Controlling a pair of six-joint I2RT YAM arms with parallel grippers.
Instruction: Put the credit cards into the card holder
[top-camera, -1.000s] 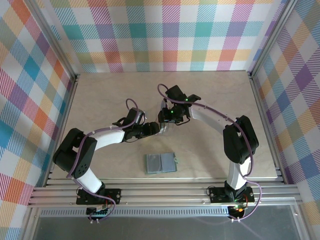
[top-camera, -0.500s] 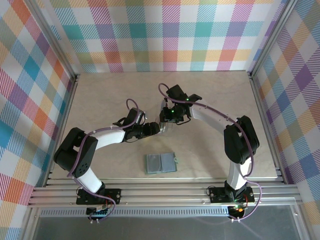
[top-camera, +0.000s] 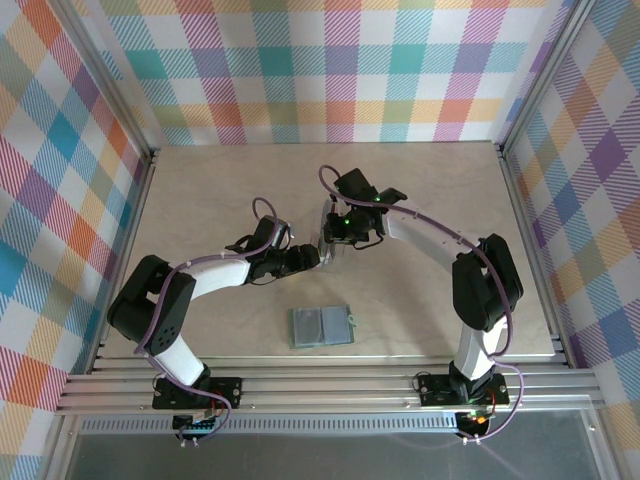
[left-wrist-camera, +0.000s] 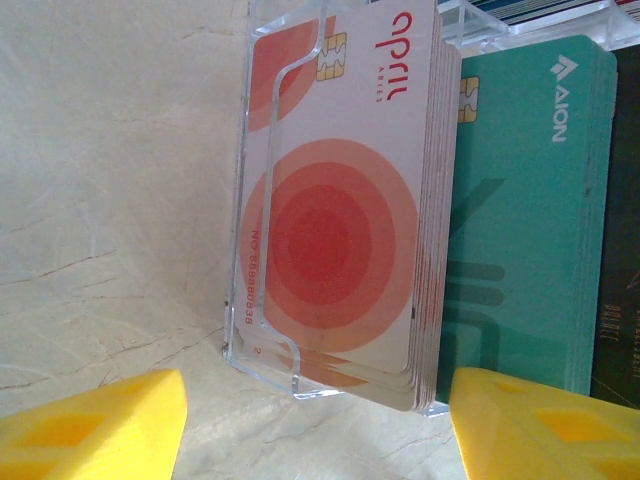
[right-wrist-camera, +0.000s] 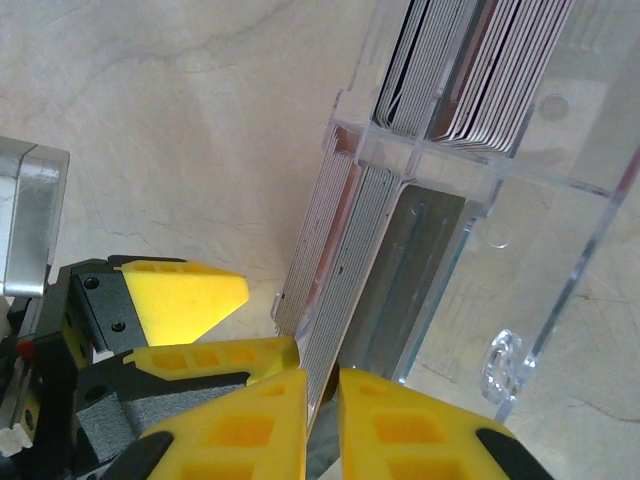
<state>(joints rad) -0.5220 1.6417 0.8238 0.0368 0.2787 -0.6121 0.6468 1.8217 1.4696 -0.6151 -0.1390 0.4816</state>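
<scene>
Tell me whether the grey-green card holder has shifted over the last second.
No. The card holder lies in the same spot, just as close to the near aluminium rail as before.

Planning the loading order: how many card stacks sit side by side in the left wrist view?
3: red-and-white stack left, teal stack middle, dark stack at the right edge. Others may be hidden behind.

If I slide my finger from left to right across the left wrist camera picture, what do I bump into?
yellow finger → pink cards with red circles → teal cards → dark cards
</scene>
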